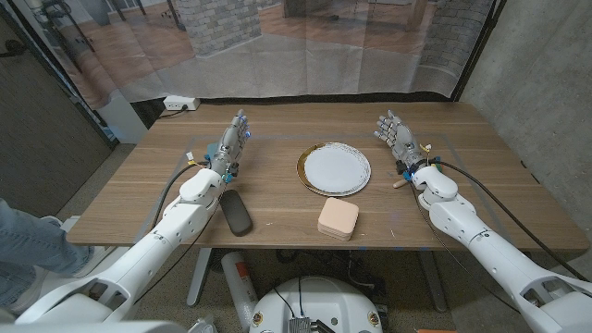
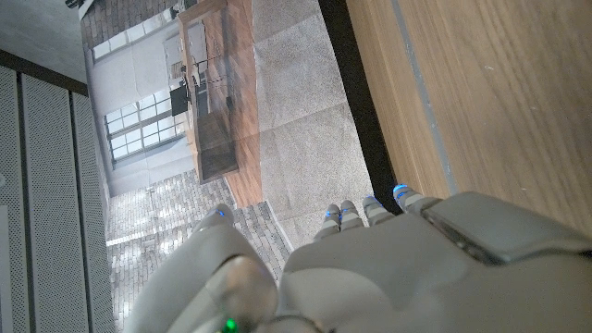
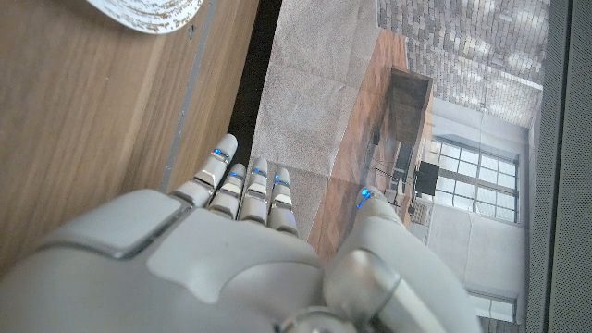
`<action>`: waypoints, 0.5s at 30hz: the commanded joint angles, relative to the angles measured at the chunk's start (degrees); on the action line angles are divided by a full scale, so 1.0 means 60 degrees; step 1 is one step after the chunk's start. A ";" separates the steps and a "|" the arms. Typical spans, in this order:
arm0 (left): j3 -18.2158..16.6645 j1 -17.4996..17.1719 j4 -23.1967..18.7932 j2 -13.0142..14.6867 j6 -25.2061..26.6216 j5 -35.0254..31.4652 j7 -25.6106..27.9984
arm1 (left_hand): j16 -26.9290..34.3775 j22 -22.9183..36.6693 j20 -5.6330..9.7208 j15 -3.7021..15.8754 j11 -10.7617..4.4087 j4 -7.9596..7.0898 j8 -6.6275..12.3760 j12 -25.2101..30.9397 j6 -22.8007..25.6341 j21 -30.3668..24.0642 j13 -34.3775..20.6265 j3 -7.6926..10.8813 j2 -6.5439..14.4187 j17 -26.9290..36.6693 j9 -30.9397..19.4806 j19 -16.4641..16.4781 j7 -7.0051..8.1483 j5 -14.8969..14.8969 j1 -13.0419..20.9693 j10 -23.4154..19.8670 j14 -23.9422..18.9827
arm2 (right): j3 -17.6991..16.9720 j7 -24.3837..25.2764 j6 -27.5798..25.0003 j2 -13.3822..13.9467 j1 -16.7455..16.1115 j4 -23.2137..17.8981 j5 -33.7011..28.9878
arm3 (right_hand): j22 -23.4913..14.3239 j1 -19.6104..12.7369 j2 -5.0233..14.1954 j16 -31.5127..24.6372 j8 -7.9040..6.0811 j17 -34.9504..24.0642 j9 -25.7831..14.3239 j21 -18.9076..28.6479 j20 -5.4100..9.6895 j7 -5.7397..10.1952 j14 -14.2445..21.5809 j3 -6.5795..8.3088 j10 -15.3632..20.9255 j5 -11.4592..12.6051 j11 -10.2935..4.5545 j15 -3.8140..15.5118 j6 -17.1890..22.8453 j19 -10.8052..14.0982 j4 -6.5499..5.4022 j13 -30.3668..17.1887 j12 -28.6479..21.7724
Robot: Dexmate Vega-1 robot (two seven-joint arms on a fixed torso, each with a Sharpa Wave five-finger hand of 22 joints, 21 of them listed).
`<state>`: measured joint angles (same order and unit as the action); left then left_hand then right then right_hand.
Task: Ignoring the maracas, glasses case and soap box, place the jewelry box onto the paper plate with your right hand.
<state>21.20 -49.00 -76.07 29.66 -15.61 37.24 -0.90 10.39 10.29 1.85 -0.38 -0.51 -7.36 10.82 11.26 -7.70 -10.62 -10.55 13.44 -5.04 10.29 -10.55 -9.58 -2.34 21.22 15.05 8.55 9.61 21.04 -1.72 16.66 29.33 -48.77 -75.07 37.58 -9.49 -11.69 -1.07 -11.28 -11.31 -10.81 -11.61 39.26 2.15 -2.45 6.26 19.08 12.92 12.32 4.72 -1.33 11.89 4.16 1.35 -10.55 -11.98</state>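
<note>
Left hand (image 1: 231, 143), fingers spread and holding nothing, reaches toward the surface's (image 1: 277, 217) far edge; the dark glasses case (image 1: 237, 213) lies near its forearm, long axis running near-to-far. The paper plate (image 1: 334, 169) sits between the hands. The pink jewelry box (image 1: 339, 219), roughly square with no clear long axis, lies nearer the front edge, left of the right forearm. Right hand (image 1: 396, 134), fingers apart, holds nothing.
</note>
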 commanded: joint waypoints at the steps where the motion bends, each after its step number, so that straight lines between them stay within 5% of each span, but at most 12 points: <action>1: 0.0023 -0.0168 -0.0370 0.0093 0.0298 0.0031 0.0185 | 0.0041 0.0015 0.0212 -0.0020 0.0010 0.0022 0.0058 0.0054 -0.0069 -0.0065 -0.0040 0.0064 0.0027 0.0024 -0.0022 -0.0519 0.0017 0.0049 0.0118 0.0070 0.0630 | -0.0078 -0.0013 0.0037 0.0064 -0.0187 -0.0156 0.0100 | -0.0034 -0.0100 -0.0004 -0.0047 -0.0044 -0.0010 -0.0021 0.0014 0.0241 0.0000 0.0089 0.0059 0.0087 0.0059 -0.0011 -0.0011 0.0082 0.0084 0.0011 -0.0052 -0.0048; 15: 0.0105 -0.0107 -0.0512 0.0196 0.0521 -0.0110 0.0278 | 0.0039 0.0017 0.0169 -0.0015 -0.0013 0.0041 0.0056 0.0056 -0.0081 -0.0062 -0.0040 0.0053 0.0077 0.0025 -0.0022 -0.0581 0.0026 0.0057 0.0151 0.0075 0.0640 | -0.0146 0.0147 0.0292 0.0224 -0.0379 -0.0526 -0.0123 | -0.0038 -0.0164 0.0011 -0.0043 -0.0045 0.0008 0.0003 -0.0089 0.0203 0.0067 0.0133 0.0066 0.0133 0.0037 -0.0054 0.0031 0.0110 0.0081 0.0065 -0.0046 -0.0068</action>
<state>21.51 -49.69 -78.02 30.28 -13.77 37.19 0.17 10.39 10.28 1.85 -0.38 -0.51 -7.36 10.81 11.26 -7.69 -10.62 -10.55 13.43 -4.74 10.28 -10.54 -9.57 -2.34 21.24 15.35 8.55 9.61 20.60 -1.48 17.27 30.03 -50.14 -76.67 37.67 -9.48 -12.20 -1.14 -11.28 -11.31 -10.65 -11.45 38.98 2.15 -2.14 6.68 19.30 13.12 12.32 4.53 -1.32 12.19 4.15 1.57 -10.54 -11.98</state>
